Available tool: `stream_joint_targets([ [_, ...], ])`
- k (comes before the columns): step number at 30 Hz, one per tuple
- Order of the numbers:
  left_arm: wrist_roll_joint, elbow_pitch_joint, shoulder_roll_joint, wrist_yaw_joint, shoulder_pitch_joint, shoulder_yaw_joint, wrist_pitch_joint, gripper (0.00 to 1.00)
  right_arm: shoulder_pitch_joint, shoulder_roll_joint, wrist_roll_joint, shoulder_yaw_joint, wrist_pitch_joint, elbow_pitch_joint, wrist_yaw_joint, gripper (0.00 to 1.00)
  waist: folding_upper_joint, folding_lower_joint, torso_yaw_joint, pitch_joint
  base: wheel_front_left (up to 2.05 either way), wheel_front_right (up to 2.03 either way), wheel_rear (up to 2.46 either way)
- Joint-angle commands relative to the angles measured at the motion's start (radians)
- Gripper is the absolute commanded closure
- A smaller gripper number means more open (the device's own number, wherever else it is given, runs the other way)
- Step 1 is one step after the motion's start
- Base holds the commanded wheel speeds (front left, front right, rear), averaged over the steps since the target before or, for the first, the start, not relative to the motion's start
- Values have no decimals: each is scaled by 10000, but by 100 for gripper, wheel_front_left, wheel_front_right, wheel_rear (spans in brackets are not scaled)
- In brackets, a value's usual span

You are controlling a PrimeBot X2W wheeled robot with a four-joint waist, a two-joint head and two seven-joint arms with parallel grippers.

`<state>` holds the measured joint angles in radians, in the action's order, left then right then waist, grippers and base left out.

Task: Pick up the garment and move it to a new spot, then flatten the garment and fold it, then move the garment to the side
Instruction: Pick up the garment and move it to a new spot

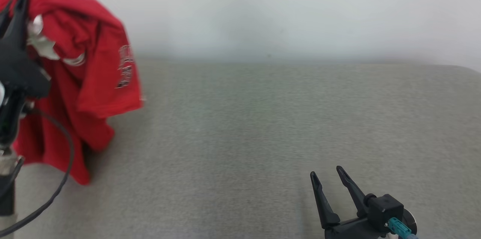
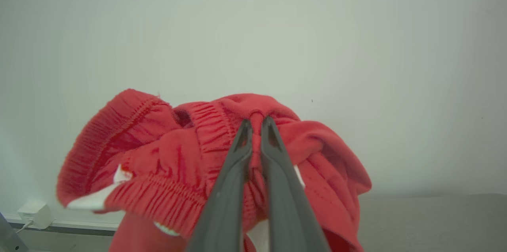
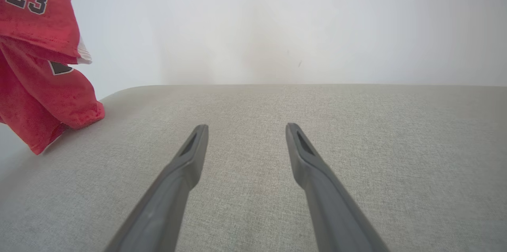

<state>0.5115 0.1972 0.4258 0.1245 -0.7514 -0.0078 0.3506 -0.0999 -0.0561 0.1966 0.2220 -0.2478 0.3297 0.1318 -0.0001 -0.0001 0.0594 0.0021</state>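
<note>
Grips the red garment (image 1: 90, 81) with the left pincer (image 2: 256, 123) closed on its waistband, at the upper left of the head view, cloth hanging bunched over the table (image 1: 263, 137). Holds the right pincer (image 1: 325, 171) open at the lower right, well apart from the garment.

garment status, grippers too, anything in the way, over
Left gripper shut on red garment, waistband pinched. Right gripper open, low over grey surface. Garment hanging bunched at left. Nothing seen in the way.
</note>
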Motion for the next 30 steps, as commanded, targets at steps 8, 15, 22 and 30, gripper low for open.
stream_joint_targets([
  [8,595,-352,-760,46,-1384,-495,128,100,46,47,64,-115,-133,106,-21,0,1,1,-1818,-324,0,0,0],
  [15,753,-305,-1374,-19,-1867,-753,-166,100,-30,51,95,3,-159,145,-21,0,1,1,-2877,-290,0,0,0],
  [22,738,23,-1998,2,-1807,-1336,-519,100,-179,53,118,62,-164,131,-21,0,1,1,-3896,-119,0,0,0],
  [30,495,1007,-2475,-72,-546,-2053,-1056,100,-204,60,111,139,-163,122,-21,0,1,1,-4597,431,0,0,0],
])
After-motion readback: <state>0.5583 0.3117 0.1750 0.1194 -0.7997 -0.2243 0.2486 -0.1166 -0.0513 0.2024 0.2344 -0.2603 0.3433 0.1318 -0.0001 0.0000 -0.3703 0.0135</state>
